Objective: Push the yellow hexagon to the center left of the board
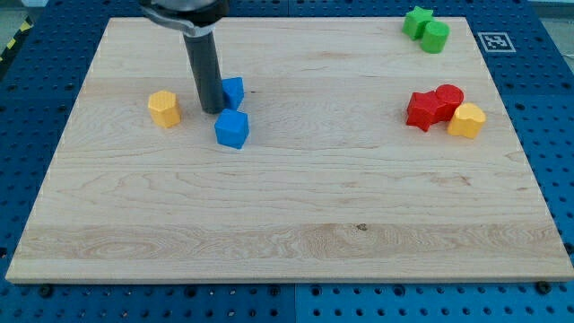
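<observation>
The yellow hexagon (164,109) stands on the wooden board (287,215) at the view's left, a little above mid-height. My tip (213,109) rests on the board just to the right of the hexagon, with a small gap between them. A blue block (233,91) touches the rod's right side, partly hidden behind it. A second blue block (231,129) lies just below and to the right of the tip.
A red star-like block (421,109) and a red cylinder (447,98) sit together at the view's right, with a yellow block (466,120) touching them. A green star-like block (416,20) and a green cylinder (435,37) sit at the top right.
</observation>
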`<state>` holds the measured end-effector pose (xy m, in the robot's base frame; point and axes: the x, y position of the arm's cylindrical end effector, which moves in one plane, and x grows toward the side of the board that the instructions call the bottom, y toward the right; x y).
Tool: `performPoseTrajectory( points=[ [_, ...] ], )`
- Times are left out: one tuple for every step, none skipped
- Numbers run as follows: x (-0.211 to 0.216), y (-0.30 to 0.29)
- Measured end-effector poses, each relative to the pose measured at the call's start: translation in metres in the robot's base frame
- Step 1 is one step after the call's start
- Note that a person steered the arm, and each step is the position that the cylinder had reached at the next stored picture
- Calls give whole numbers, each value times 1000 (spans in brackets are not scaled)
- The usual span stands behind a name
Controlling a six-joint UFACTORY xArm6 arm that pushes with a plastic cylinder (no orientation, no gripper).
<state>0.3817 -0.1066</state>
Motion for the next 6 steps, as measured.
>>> performPoseTrajectory(
  points=[
    [-5, -4],
    [-1, -7],
    [9, -18],
    [9, -27],
    [9, -45],
    [9, -65]
  ],
)
